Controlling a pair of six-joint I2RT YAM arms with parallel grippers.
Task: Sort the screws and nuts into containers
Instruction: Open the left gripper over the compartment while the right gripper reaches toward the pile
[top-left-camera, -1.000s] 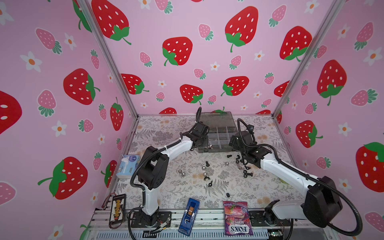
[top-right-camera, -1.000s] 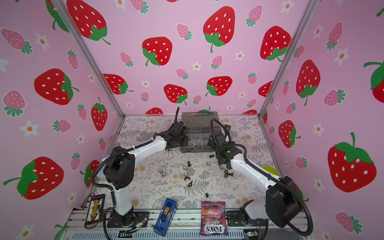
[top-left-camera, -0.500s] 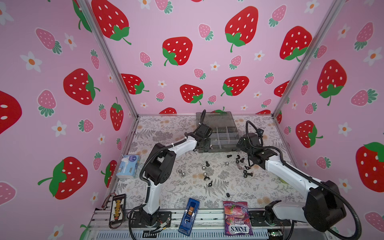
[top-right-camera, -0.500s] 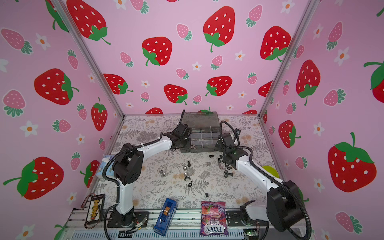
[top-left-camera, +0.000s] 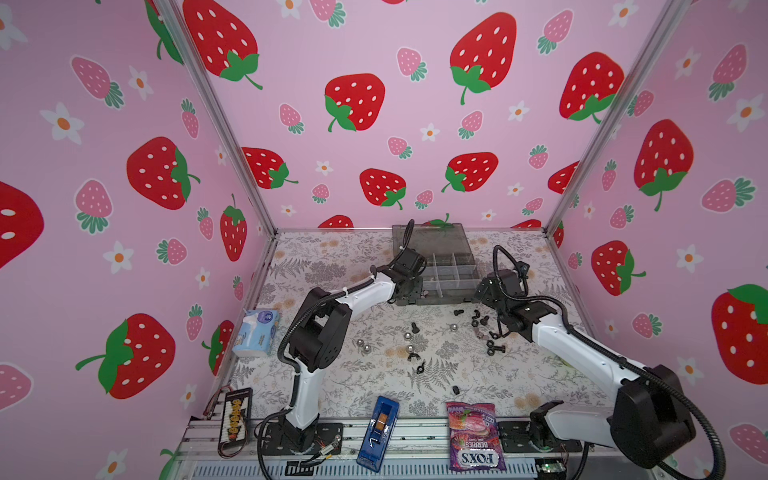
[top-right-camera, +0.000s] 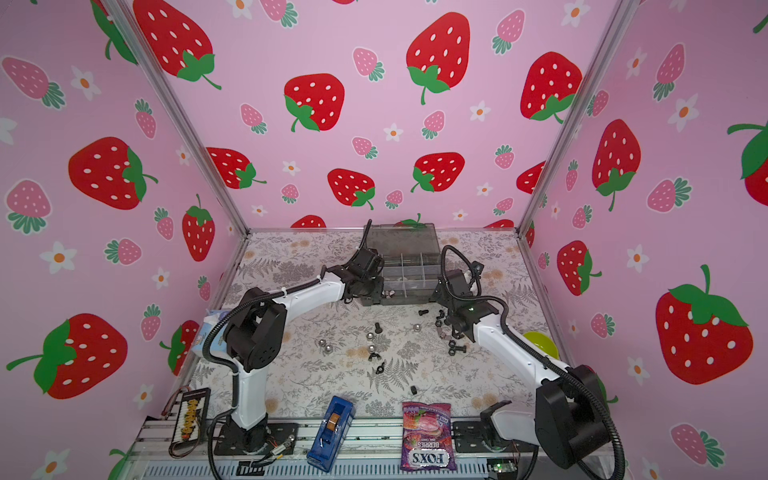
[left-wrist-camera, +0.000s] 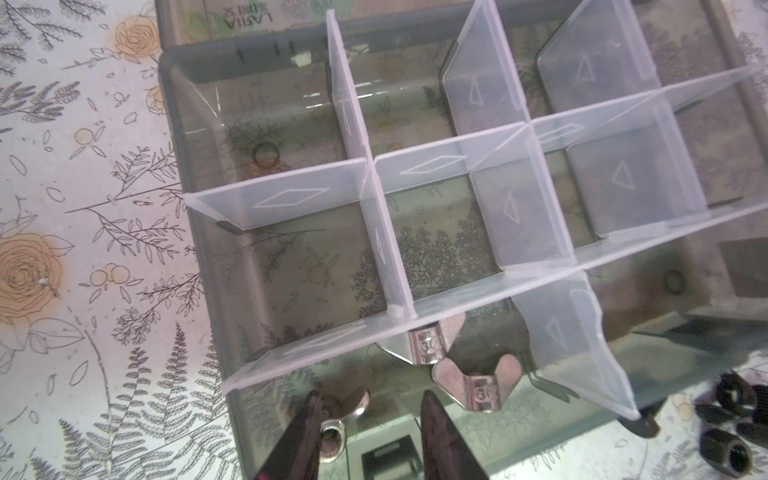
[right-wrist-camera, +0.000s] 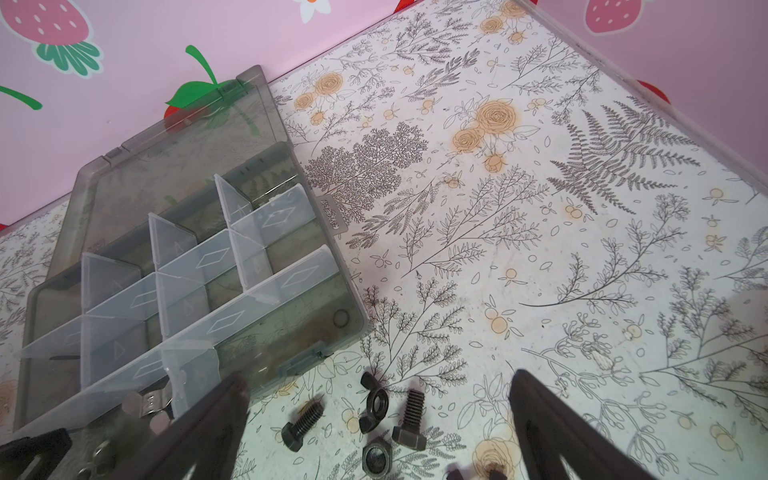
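Organiser box (top-left-camera: 449, 296) sits open at the table's back. Front-row cell holds two silver wing nuts (left-wrist-camera: 473, 386).

Left gripper (left-wrist-camera: 370, 395) over that cell, fingers parted. A third wing nut (left-wrist-camera: 343, 405) rests loose against one finger.

Right gripper (right-wrist-camera: 378, 376) spread wide above black screws (right-wrist-camera: 409, 419) and nuts (right-wrist-camera: 376, 457).

Pieces look light, hard, slippery. Pinch across shank or flats.

A second back, right gripper was closer to the box.
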